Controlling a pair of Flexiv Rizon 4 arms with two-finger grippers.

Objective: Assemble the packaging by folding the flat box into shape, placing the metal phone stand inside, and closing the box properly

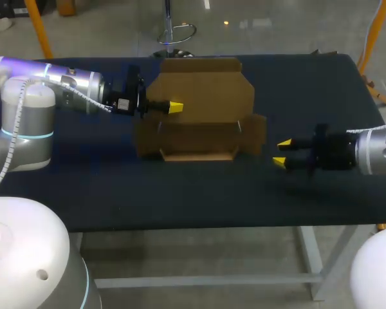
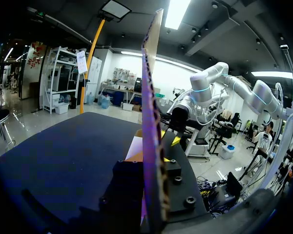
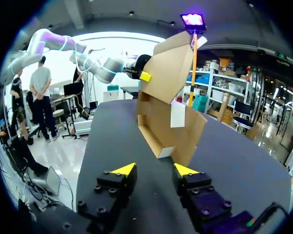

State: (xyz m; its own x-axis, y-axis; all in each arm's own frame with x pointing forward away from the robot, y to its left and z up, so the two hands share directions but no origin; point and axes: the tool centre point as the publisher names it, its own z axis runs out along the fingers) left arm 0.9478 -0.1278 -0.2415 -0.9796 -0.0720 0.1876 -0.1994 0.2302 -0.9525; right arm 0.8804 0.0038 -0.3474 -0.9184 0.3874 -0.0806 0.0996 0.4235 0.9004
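Observation:
A brown cardboard box (image 1: 199, 109) stands partly folded at the middle of the dark table, its tall back panel upright and a low front tray (image 1: 198, 140) below. My left gripper (image 1: 175, 107) comes in from the left and is shut on that back panel; in the left wrist view the panel (image 2: 151, 122) runs edge-on between its fingers (image 2: 154, 161). My right gripper (image 1: 282, 153) stands open to the right of the box, apart from its side flap (image 1: 254, 134). In the right wrist view the box (image 3: 171, 112) is ahead of the open gripper (image 3: 155, 170). No phone stand shows.
The dark table (image 1: 199, 193) has bare cloth in front of the box and to both sides. Its front edge (image 1: 199, 226) runs below the grippers. The box sits near the back edge.

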